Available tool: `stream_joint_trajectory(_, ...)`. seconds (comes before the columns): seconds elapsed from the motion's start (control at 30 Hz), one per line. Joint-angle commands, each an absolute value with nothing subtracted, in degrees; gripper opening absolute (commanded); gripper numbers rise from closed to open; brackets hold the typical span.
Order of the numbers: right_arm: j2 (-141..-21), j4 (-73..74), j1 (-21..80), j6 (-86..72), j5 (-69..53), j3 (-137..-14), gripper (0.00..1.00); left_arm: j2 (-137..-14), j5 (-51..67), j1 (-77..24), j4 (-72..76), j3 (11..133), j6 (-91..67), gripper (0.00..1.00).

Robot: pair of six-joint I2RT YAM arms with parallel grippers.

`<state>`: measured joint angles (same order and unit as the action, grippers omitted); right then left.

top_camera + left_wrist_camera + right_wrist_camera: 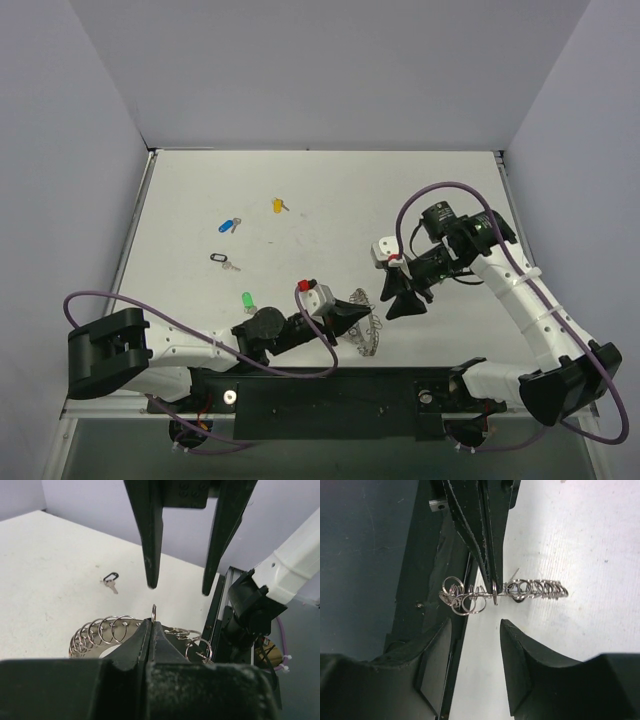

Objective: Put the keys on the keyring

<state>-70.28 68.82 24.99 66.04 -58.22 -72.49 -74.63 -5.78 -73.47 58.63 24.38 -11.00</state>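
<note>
The keyring (371, 340) is a silvery band of many small wire loops, near the table's front edge. My left gripper (366, 317) is shut on it. In the left wrist view its tips (152, 623) pinch one upright loop, and the keyring (98, 630) curls away to the left. My right gripper (398, 303) stands open just right of it. In the right wrist view that gripper (475, 625) sits slightly short of the keyring (536, 588) with nothing between its fingers. Four keys lie apart on the table: yellow (279, 205), blue (228, 225), black (222, 260) (111, 580) and green (247, 300).
A black base rail (330, 390) runs along the near table edge, right under the keyring. Grey walls close in the left, back and right sides. Purple cables (150, 305) loop off both arms.
</note>
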Motion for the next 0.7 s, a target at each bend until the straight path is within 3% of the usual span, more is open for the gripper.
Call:
stream_joint_trajectory(0.0,-71.98,69.52,24.87,73.03,-65.3,-72.6,0.39,-72.6,-4.92,-74.0,69.08,25.58,-11.95,0.0)
stream_joint_trajectory(0.37,-73.74,69.43,26.1,73.13,-65.66,-74.0,0.33,-72.25,-5.1,-74.88,69.17,26.1,-11.34,0.0)
stream_joint_trajectory(0.53,-73.21,69.43,26.81,72.51,-65.65,-73.65,0.16,-72.42,-5.54,-75.06,69.08,26.37,-11.07,0.0)
stream_joint_trajectory(0.67,-72.78,69.35,27.16,72.25,-65.83,-73.39,0.08,-72.33,-6.15,-75.23,69.08,26.46,-10.9,0.0)
